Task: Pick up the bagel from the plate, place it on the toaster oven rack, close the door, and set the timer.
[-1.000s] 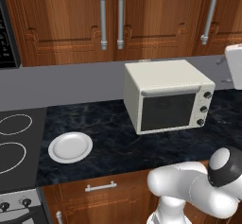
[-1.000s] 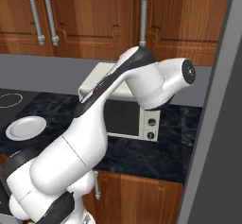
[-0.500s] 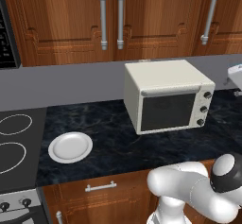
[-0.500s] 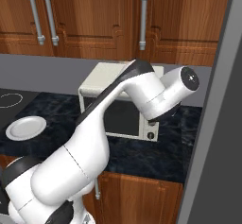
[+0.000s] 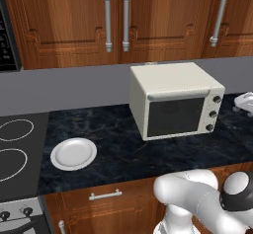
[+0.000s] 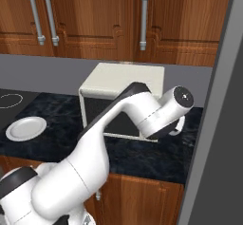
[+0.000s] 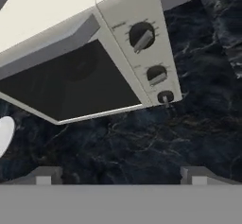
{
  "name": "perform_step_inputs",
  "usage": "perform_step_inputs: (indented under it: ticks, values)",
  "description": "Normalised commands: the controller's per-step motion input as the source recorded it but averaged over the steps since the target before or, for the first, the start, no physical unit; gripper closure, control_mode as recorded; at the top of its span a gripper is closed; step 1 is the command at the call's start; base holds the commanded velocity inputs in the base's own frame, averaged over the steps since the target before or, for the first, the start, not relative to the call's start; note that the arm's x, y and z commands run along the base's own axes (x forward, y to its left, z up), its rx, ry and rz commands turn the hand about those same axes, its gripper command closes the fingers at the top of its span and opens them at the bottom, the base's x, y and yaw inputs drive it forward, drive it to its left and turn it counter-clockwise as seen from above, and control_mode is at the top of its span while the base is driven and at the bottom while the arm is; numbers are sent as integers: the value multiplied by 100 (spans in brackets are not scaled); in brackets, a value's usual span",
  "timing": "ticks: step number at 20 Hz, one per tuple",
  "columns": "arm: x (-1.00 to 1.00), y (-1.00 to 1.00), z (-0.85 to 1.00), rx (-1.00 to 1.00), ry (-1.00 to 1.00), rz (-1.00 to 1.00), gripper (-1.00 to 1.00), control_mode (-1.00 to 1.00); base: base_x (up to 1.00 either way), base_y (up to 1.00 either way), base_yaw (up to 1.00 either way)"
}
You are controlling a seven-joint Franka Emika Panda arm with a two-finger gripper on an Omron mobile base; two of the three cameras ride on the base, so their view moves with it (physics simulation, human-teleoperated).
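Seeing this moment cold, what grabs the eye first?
The cream toaster oven stands on the dark marble counter, its door shut and three knobs down its right side. Off to its left lies a white plate with nothing visible on it, near the stove burners. The open tool hovers over the counter in front of the oven's knob panel.

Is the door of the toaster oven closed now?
Yes, the door sits flush against the front of the toaster oven.
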Motion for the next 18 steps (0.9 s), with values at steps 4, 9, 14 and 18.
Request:
perform_step_inputs:
  ticks: [4,9,14,18]
  values:
    - [-1,0,-76,-9,0,12,-100,-100,0,0,0]
    - [11,0,-65,-2,0,16,-100,-100,0,0,0]
    - [33,0,-45,0,0,13,-100,-100,0,0,0]
    - [47,0,-29,0,0,11,-100,-100,0,0,0]
